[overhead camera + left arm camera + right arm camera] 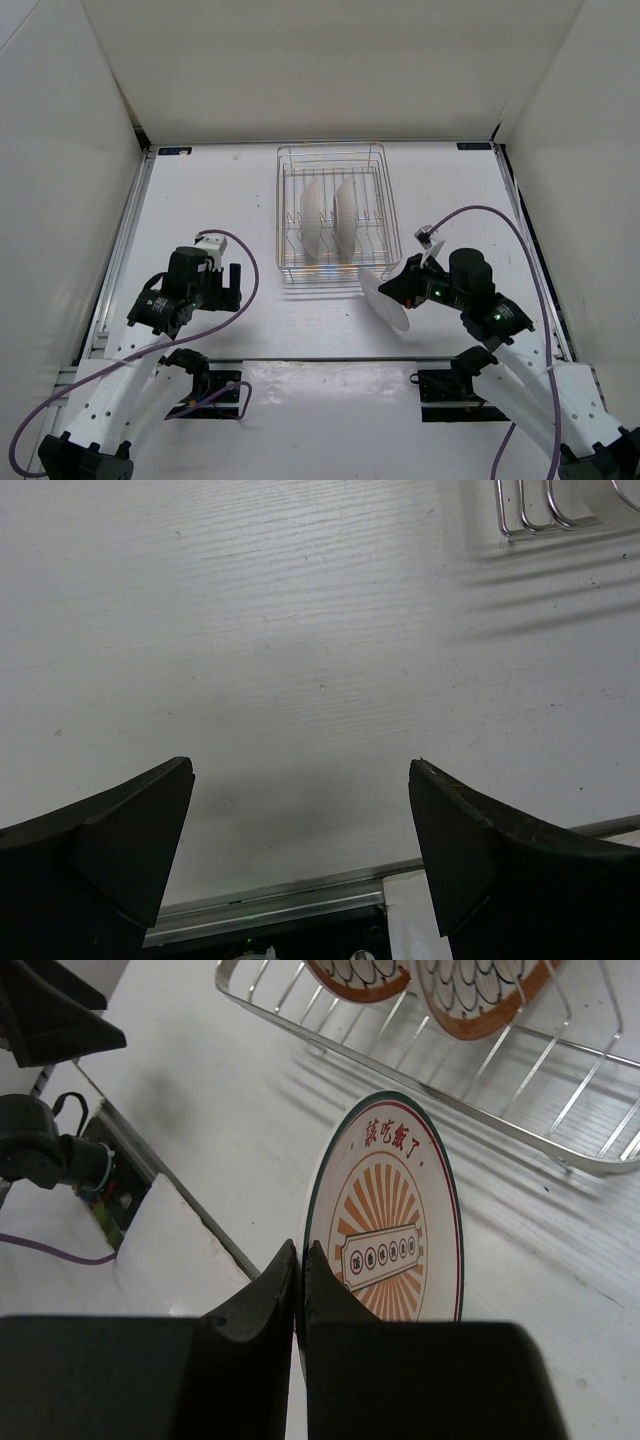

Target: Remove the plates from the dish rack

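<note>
The right end effector (300,1252) pinches the green-rimmed plate (392,1210) beside the dish rack (376,222); left end effector (300,770) spread

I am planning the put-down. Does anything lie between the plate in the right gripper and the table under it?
Nothing visible does. The right gripper pinches the plate by its rim in front of the dish rack; the table beneath shows only bare white surface. Inside the rack stand two other plates.
</note>
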